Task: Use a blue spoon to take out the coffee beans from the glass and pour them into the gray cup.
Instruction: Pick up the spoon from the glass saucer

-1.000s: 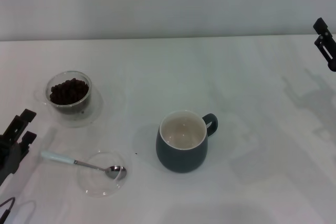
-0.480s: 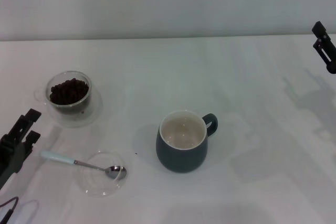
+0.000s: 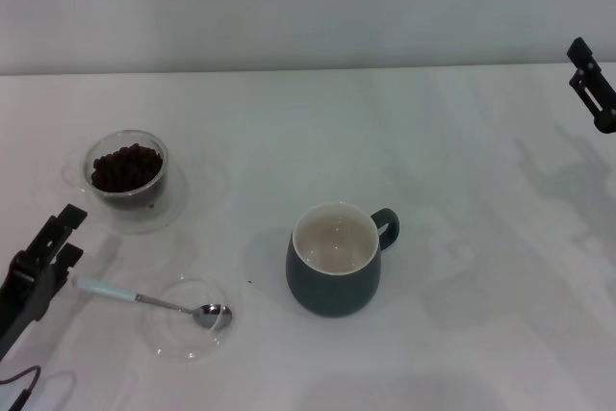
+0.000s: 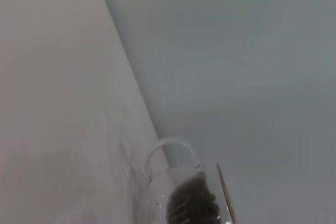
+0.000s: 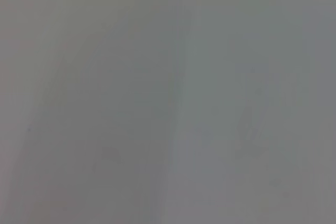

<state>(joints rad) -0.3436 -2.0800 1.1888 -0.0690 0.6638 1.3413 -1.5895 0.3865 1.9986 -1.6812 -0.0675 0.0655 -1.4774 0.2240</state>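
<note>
The glass [image 3: 126, 172] stands on its clear saucer at the left, holding a heap of coffee beans [image 3: 125, 166]. The left wrist view shows the same glass [image 4: 169, 153] and its beans [image 4: 192, 208] from the side. The blue spoon [image 3: 108, 289] lies nearer the front, its silver bowl resting in a shallow clear dish [image 3: 173, 339]. In the middle stands the gray cup [image 3: 332, 281], with no beans visible inside and its handle to the right. My left gripper [image 3: 69, 236] is open, just left of the spoon's handle and apart from it. My right gripper [image 3: 589, 84] hangs at the far right edge.
Everything stands on a white table [image 3: 462, 238] that ends at a pale wall [image 3: 308, 7] behind. The right wrist view shows only a plain grey surface.
My left gripper has moved forward and to the right, closer to the spoon's handle. The right gripper has stayed almost in place. The objects have not moved.
</note>
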